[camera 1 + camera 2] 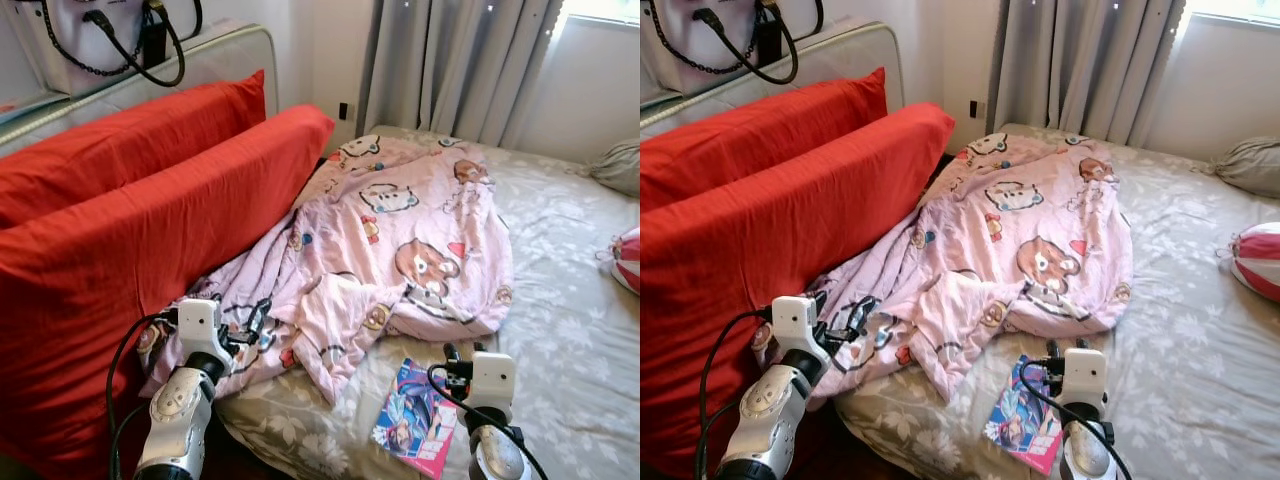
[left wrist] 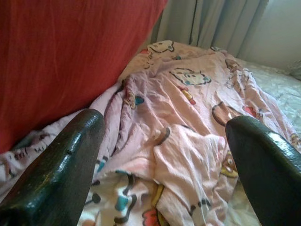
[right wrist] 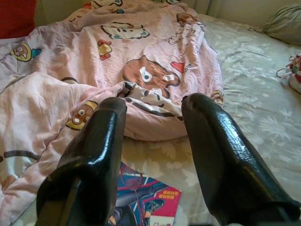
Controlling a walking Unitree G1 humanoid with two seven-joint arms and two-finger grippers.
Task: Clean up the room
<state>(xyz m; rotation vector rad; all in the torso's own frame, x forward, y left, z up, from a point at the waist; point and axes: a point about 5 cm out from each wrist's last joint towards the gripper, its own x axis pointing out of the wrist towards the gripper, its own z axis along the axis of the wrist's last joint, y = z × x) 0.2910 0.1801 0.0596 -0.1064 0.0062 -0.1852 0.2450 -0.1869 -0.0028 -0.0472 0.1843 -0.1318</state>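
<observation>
Left eye view shows us the pink cartoon blanket [image 1: 390, 250] lying crumpled in one heap across the head half of the bed [image 1: 570, 330], bunched up against the red pillows and trailing over the bed's near edge. It looks thrown off rather than spread, which is why we judge it the main thing to straighten. One magazine [image 1: 415, 418] with a bright cover lies flat near the bed's near edge, just beside the blanket's loose corner.

Our left gripper [image 2: 164, 155] hovers over the blanket's near-left folds, fingers spread wide and empty; we hold it there, we judge, to take a fold. Our right gripper [image 3: 155, 141] hangs above the magazine and the blanket's hem, fingers moderately parted, nothing between them.

Two red pillows [image 1: 150, 230] stand on edge along the bed's left side, leaning on the padded headboard [image 1: 215, 55]; one white handbag [image 1: 95, 35] with black straps rests on top of it. Toward the bed's far right edge sits one red-and-white striped cushion [image 1: 625, 258], and one grey pillow [image 1: 620, 165] lies in the far right corner. Grey curtains [image 1: 450, 65] hang behind the bed.
</observation>
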